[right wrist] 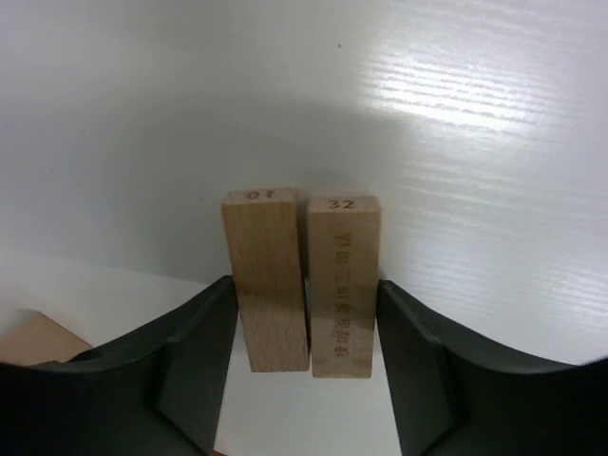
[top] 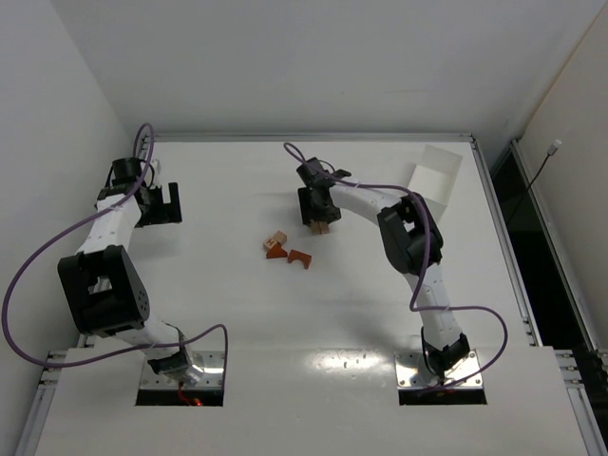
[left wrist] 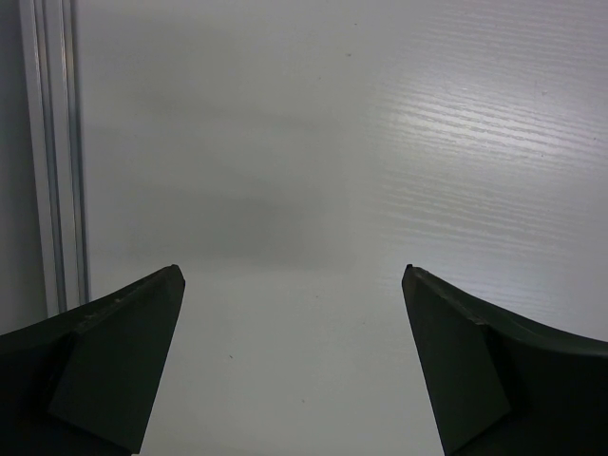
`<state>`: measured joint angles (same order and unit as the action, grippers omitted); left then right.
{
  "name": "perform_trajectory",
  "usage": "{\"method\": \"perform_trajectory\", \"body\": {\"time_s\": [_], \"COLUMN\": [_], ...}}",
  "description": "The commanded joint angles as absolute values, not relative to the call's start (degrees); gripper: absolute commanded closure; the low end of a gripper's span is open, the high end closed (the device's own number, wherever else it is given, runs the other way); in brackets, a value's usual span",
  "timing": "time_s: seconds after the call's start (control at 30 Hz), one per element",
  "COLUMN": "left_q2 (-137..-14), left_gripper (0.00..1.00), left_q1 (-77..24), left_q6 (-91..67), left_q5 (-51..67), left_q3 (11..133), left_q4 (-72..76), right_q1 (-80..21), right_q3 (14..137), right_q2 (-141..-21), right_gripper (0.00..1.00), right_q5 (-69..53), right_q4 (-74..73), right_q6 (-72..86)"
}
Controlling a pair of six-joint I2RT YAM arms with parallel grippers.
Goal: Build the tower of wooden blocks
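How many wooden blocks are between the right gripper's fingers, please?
2, side by side: a block with a stamped end on the left, a block stamped 32 on the right. Any beneath them would be hidden.

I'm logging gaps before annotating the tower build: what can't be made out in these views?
Top external: two pale blocks mostly hidden under right end effector.
Right wrist: tan piece cut off by finger and frame edge.
Right wrist: whether the fingers actually press the blocks.

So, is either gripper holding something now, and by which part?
The right gripper clamps two pale rectangular wooden blocks side by side, its fingers on their outer long faces near one end. The left gripper is open, empty.
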<state>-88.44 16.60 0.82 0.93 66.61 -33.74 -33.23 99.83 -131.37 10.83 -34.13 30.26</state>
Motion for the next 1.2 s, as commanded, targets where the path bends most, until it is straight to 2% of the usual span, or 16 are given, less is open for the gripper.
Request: {"method": "perform_trajectory", "body": {"time_s": [0.0,0.07,0.17,0.2,0.23,0.27,0.33,0.4,0.57,0.8,0.93,1.03,1.17], "left_q2": [-88.8,-88.8,-88.8,-88.8,-88.8,-88.8,-88.8,-88.8,-88.8,-85.7,-84.3,-85.1,-86.4], "left_gripper": [0.01,0.01,0.01,0.01,0.01,0.01,0.01,0.01,0.01,0.01,0.01,0.05,0.11], "left_q1": [17.4,17.4,17.4,17.4,17.4,17.4,17.4,17.4,17.4,16.8,14.2,7.7,-5.2], "left_q6": [1.0,1.0,1.0,1.0,1.0,1.0,1.0,1.0,0.4,1.0,2.4,-0.2,-3.8], "left_q5": [1.7,1.7,1.7,1.7,1.7,1.7,1.7,1.7,3.4,5.4,8.2,8.2,6.5], "left_q3": [68.5,68.5,68.5,68.5,68.5,68.5,68.5,67.9,67.3,63.8,62.5,63.8,66.1], "left_q4": [-32.3,-32.3,-32.3,-32.3,-32.3,-32.3,-32.3,-32.3,-31.8,-31.8,-33.0,-34.6,-35.3], "right_q1": [-32.3,-31.8,-31.8,-31.8,-31.8,-31.8,-31.8,-31.8,-31.8,-32.3,-28.9,-27.7,-24.4], "right_q3": [102.0,102.0,102.0,101.4,101.4,100.9,100.9,100.4,98.4,90.7,85.8,81.8,76.6], "right_q2": [-133.4,-133.4,-133.4,-133.4,-133.4,-132.8,-131.4,-130.0,-124.3,-107.0,-96.4,-90.5,-86.1], "right_gripper": [0.47,0.58,0.59,0.55,0.46,0.21,0.13,0.0,0.0,0.0,0.02,0.08,0.09], "right_q5": [11.2,11.2,11.2,11.2,10.6,10.6,10.6,10.1,8.6,8.0,-5.9,-9.9,-6.9], "right_q4": [-32.7,-32.7,-32.7,-32.7,-32.7,-32.7,-32.7,-31.6,-29.5,-26.8,-27.7,-29.3,-30.9], "right_q6": [31.9,31.9,31.9,31.9,31.9,31.9,31.9,30.4,27.5,14.4,-3.2,-8.1,-13.7]}}
